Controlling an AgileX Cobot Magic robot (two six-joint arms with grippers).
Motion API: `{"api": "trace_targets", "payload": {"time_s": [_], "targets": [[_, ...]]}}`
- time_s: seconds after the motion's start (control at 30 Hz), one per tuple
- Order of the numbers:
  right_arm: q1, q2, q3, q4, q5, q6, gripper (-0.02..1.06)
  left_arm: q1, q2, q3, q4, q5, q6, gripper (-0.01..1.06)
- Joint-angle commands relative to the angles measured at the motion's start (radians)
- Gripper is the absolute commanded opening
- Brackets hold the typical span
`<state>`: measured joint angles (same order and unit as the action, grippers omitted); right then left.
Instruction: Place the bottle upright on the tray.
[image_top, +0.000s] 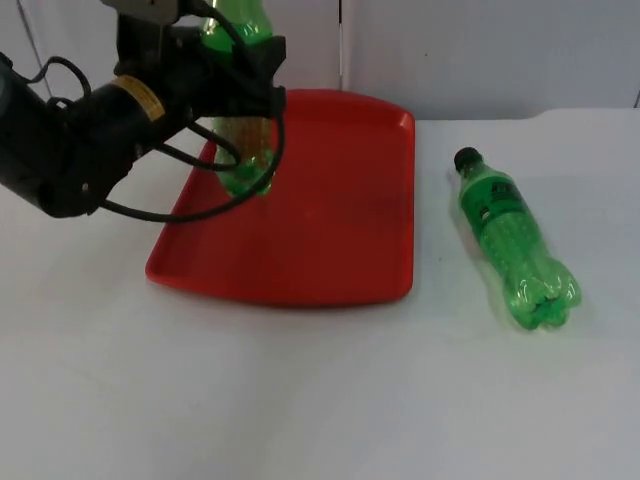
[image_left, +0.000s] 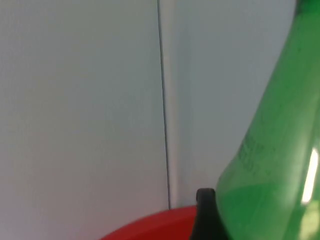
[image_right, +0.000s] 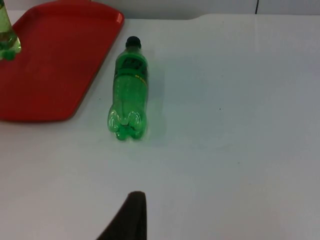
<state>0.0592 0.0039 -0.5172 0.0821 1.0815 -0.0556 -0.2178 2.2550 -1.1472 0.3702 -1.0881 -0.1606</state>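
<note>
The white surface (image_top: 320, 400) carries a red tray (image_top: 330, 230) toward its far left, close to the grey partition wall (image_top: 480, 50). The tray's raised rim would stop a bottle from sliding off once it is set down.

The left arm reaches in over the tray's far left corner, and the left gripper (image_top: 240, 95) has its fingers pinching a green bottle (image_top: 243, 150) around the body. That held bottle stands upright with its base just at the tray floor; whether it touches cannot be told. Gripping it at mid-body likely keeps it vertical for the set-down.

A 2nd green bottle (image_top: 515, 245) lies on its side on the surface, to the right of the tray and apart from it, black cap pointing toward the wall.

The right gripper (image_right: 132, 215) waits well short of that bottle; whether its fingers are spread cannot be told.
</note>
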Motion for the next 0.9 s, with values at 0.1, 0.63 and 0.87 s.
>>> {"api": "trace_targets", "payload": {"time_s": [0.1,0.63,0.87], "targets": [[-0.007,-0.004,0.001,0.001,-0.004,-0.005,1.05,-0.003,0.041,-0.006,-0.012,-0.094,-0.001,0.00],[-0.007,-0.004,0.001,0.001,-0.004,-0.005,1.05,-0.003,0.088,-0.006,0.046,-0.109,-0.001,0.00],[-0.007,-0.004,0.001,0.001,-0.004,-0.005,1.05,-0.003,0.088,-0.006,0.068,-0.091,-0.001,0.12]]}}
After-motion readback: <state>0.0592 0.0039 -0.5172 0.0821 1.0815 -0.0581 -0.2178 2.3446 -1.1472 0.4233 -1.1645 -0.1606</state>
